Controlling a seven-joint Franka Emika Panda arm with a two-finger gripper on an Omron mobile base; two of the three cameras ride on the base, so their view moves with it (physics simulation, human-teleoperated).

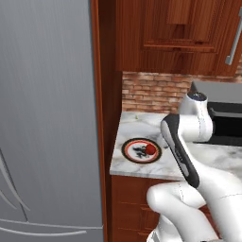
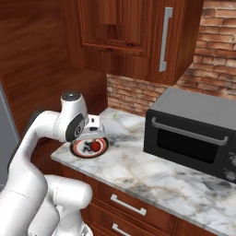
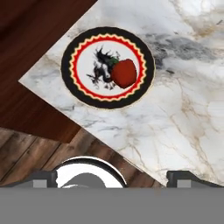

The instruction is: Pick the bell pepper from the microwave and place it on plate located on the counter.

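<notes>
Fingers (image 3: 112, 178) apart above bell pepper (image 3: 124, 73), plate (image 3: 74, 47)

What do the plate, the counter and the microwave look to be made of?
Plate: likely glazed ceramic; smooth white face with a printed red-and-black ringed rim. Counter: polished stone, probably marble; white-grey with dark veins, over reddish-brown wood cabinets. Microwave: looks like painted metal; matte dark grey shell, black glassy door window and a light grey handle. All rendered, so these are guesses from looks.
</notes>
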